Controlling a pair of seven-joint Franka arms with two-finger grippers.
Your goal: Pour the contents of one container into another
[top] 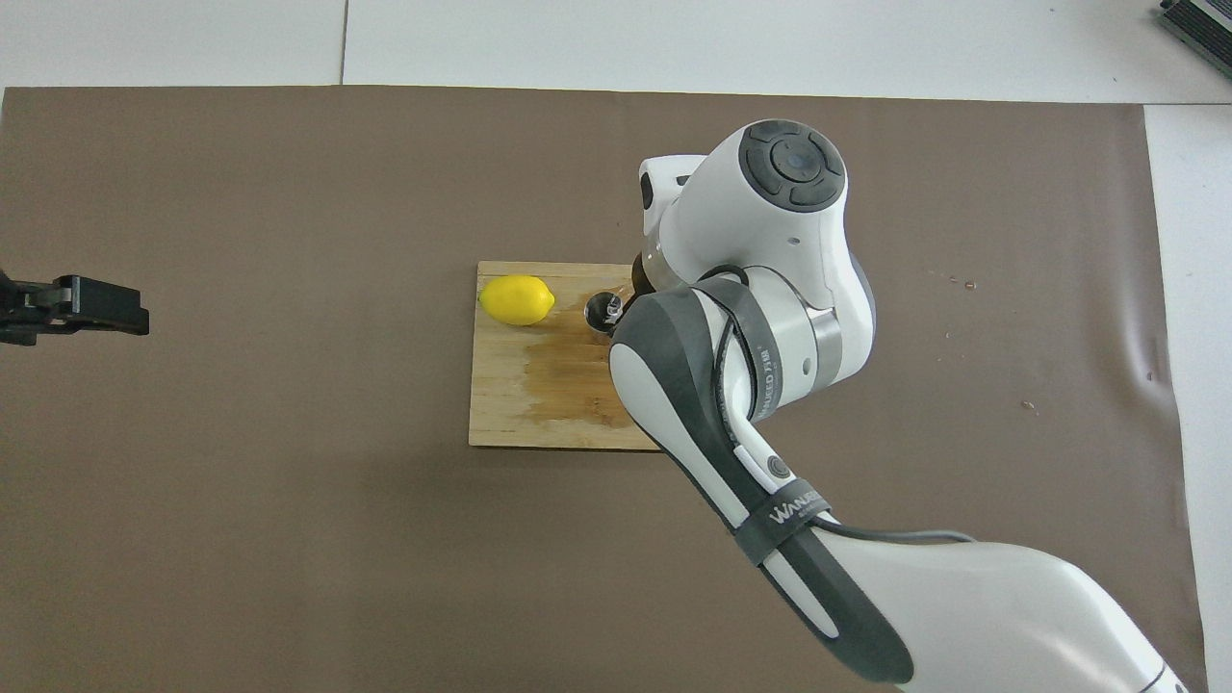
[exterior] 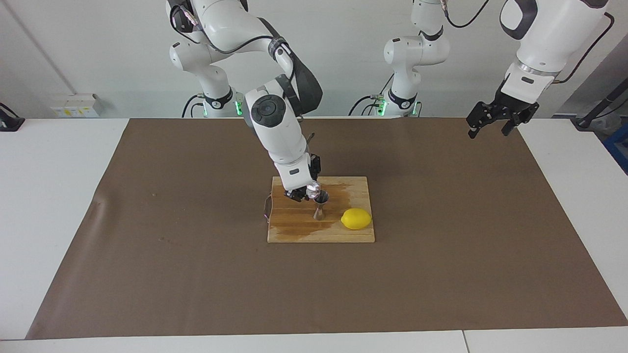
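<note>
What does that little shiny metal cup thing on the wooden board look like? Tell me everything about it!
The jigger is a small silvery metal measuring cup shaped like an hourglass: two cones joined at a thin waist. It stands upright on the wooden cutting board, beside the yellow lemon but apart from it, and is taller. Its open mouth looks dark inside. Right over its rim, the right gripper holds a tilted clear glass cup. Whether the two touch cannot be told.
</note>
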